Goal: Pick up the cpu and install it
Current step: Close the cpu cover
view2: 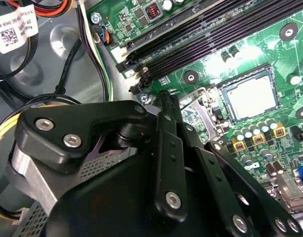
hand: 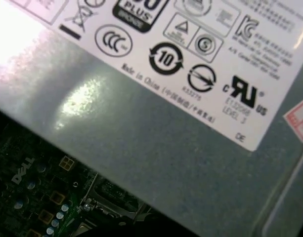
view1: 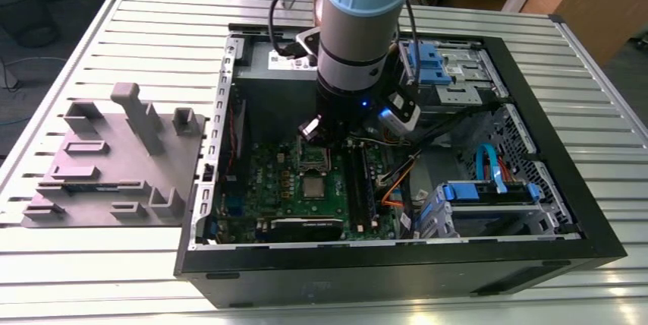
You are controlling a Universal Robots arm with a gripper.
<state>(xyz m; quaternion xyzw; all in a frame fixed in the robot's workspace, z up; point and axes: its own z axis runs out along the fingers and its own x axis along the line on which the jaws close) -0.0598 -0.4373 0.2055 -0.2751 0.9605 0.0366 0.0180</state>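
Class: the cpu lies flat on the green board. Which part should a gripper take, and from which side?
Take the cpu by two opposite edges, coming straight down from above: it lies flat, top up, on the green board, so a sideways approach likely finds little to grip.

Open computer case [view1: 567,241] on a slatted metal table [view1: 152,21], with a grey fixture block [view1: 106,162] beside it at the exterior view's left. Inside the case — a green motherboard [view1: 273,181] with long black memory slots [view2: 200,42], a labelled grey power-supply box [hand: 156,138], and blue drive brackets [view1: 491,192].
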